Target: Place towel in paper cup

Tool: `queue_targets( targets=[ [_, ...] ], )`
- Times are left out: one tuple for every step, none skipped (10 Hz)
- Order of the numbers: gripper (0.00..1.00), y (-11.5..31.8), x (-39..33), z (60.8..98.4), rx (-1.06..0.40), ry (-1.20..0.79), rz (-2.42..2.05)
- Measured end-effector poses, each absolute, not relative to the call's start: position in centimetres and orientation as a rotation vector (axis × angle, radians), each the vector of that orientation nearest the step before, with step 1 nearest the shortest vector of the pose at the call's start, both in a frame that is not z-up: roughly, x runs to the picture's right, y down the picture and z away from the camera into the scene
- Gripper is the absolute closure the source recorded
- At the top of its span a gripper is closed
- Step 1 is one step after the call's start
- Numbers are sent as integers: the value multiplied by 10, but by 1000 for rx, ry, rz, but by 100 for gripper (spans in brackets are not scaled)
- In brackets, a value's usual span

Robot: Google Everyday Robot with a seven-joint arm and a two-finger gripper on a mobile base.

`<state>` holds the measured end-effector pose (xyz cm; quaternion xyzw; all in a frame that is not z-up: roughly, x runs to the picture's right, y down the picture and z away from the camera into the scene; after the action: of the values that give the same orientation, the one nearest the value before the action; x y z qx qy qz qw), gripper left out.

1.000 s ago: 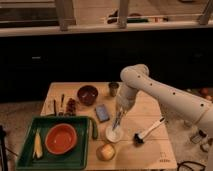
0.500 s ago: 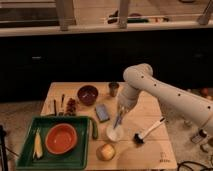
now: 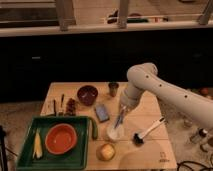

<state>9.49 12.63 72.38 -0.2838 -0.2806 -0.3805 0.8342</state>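
On the left of the tabletop (image 3: pixel 150 112) sat a green tray (image 3: pixel 82 155) holding an orange bowl (image 3: pixel 61 138) and a yellowish item that looked like a corn cob (image 3: pixel 37 144); behind it stood a dark bowl (image 3: pixel 87 94); a blue object (image 3: pixel 102 112) lay near the middle, and a small metal cup (image 3: pixel 113 89) stood further back. The tool (image 3: pixel 119 122) hung directly over the white paper cup (image 3: pixel 115 132), seemingly clamped on the towel (image 3: pixel 118 120), which dangled as a dark strip into the cup's mouth; a round yellowish object (image 3: pixel 105 151) lay just in front, a black-headed brush (image 3: pixel 148 131) to the right. The placing step looked to be in hand; next, the tool would need to lower, let go, and rise clear without tipping the cup.
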Motion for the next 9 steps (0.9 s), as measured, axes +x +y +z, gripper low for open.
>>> queue_targets(
  targets=[
    [100, 122, 94, 715, -584, -603, -818],
    [100, 122, 95, 710, -577, -608, -829],
    [100, 121, 93, 706, -568, -611, -839],
    [100, 121, 92, 701, -560, -616, -852],
    [100, 122, 91, 697, -554, -621, -863],
    [100, 123, 89, 694, -551, -628, -872],
    [100, 126, 87, 689, -548, -641, -887],
    [100, 129, 86, 686, -547, -651, -894],
    [100, 131, 86, 684, -548, -658, -899]
  ],
)
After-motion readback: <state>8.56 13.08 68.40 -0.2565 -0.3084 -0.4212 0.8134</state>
